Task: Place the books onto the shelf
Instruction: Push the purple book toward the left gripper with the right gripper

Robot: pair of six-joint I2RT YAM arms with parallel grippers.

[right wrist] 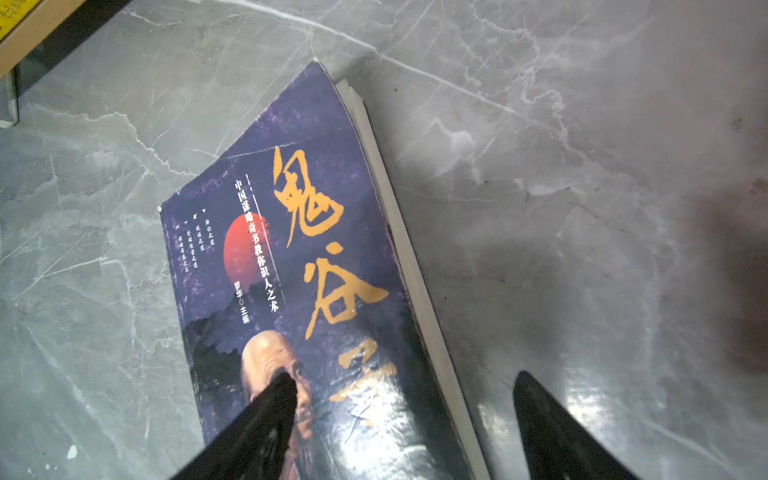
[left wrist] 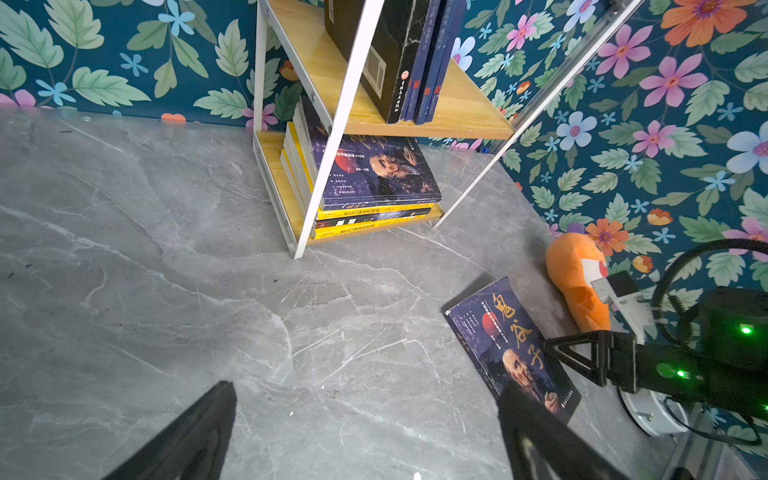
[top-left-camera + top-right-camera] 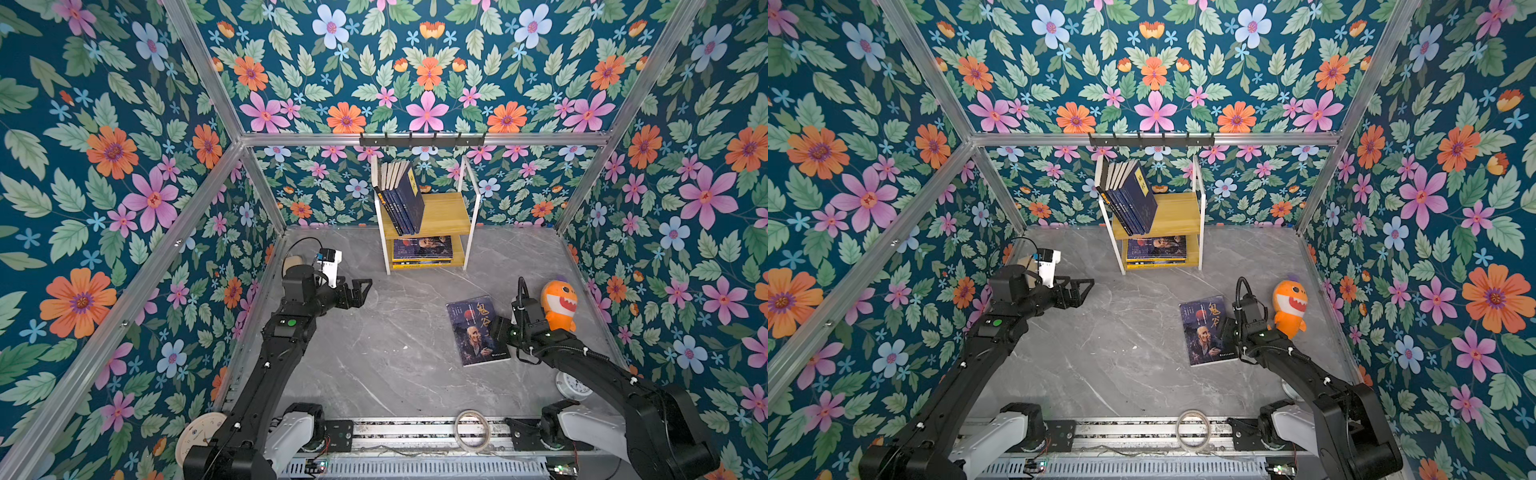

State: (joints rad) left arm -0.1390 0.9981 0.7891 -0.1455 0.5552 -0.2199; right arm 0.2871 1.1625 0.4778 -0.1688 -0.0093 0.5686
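One book (image 3: pixel 478 330) (image 1: pixel 316 270), dark with an old man's portrait and orange title, lies flat on the grey table right of centre. My right gripper (image 3: pixel 500 330) (image 1: pixel 405 380) is open and low over the book's right edge. One finger is over the cover, the other over the bare table beside the pages. The shelf (image 3: pixel 446 212) (image 2: pixel 469 112) stands at the back wall. Navy books (image 3: pixel 401 199) lean upright on its top board, and a flat stack (image 3: pixel 422 251) fills the lower tier. My left gripper (image 3: pixel 361 289) (image 2: pixel 365 388) hangs open and empty, left of the shelf.
An orange plush shark (image 3: pixel 559 305) sits right behind the right gripper, by the right wall. A white clock (image 3: pixel 573 386) lies under the right arm, and another clock (image 3: pixel 199 436) lies at the front left. A tape ring (image 3: pixel 471 430) rests on the front rail. A black hook rail (image 3: pixel 422 140) hangs above the shelf.
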